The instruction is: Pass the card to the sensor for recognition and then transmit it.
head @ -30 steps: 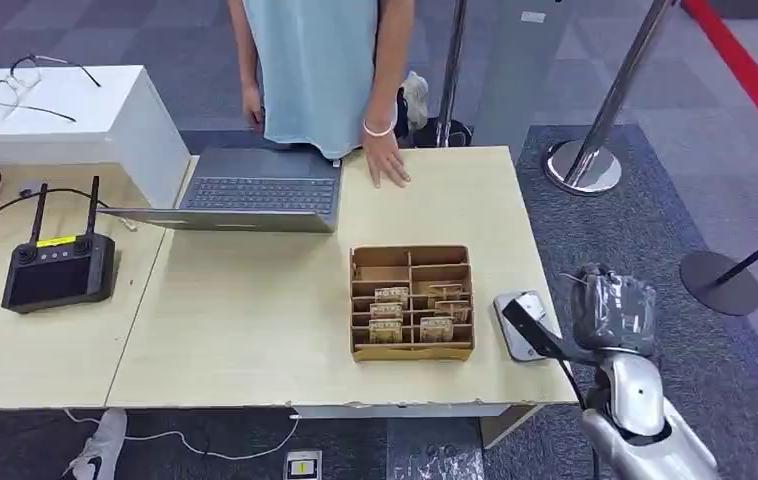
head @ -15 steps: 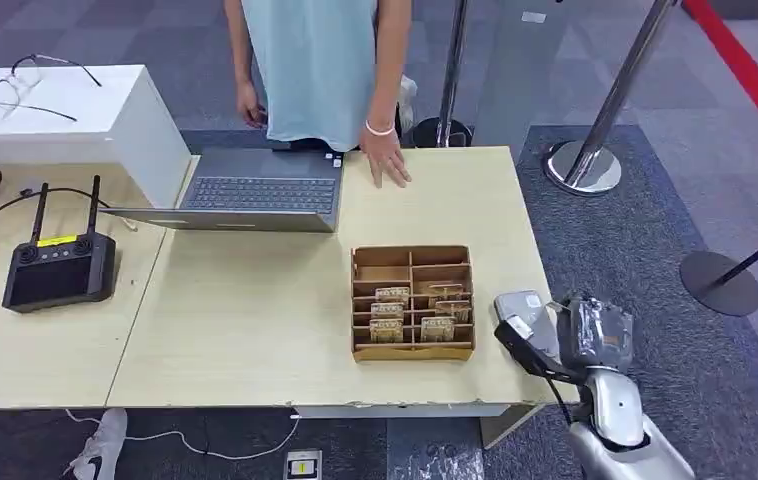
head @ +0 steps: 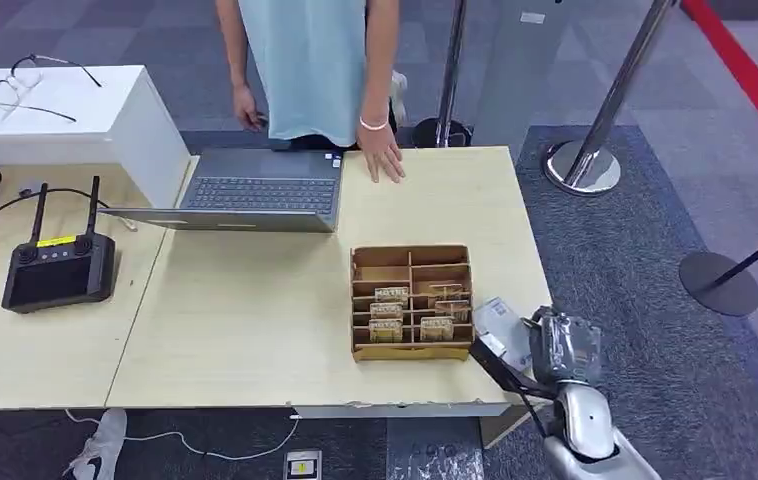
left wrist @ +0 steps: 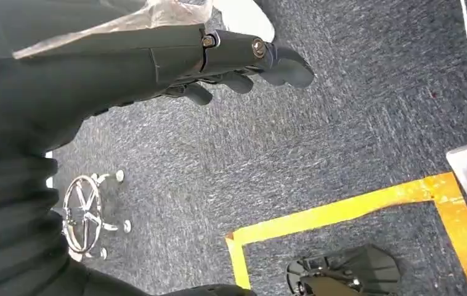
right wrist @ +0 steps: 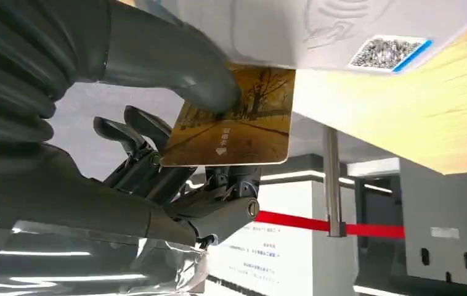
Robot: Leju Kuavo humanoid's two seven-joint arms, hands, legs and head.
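Note:
A golden card [right wrist: 234,132] with a tree picture is pinched between the thumb and fingers of my right hand [head: 563,348]. The right wrist view shows the card's top edge right against the white sensor [right wrist: 317,31], which carries a QR sticker. From the head view the card [head: 500,366] is a thin edge at my fingertips, just to the right of the sensor [head: 498,318]. Beside it stands a brown divided box [head: 412,300] with several more cards. My left hand [left wrist: 219,55] hangs over the carpet, holding nothing.
A person [head: 305,60] stands behind the table with one hand [head: 383,160] resting on it. An open laptop [head: 260,190] and a black controller [head: 58,268] lie to the left. Chrome posts [head: 583,165] stand on the right. Yellow floor tape [left wrist: 342,209] crosses the carpet.
My right hand has carried the card down, bringing its top edge right against the sensor. The person's hand has shifted slightly back.

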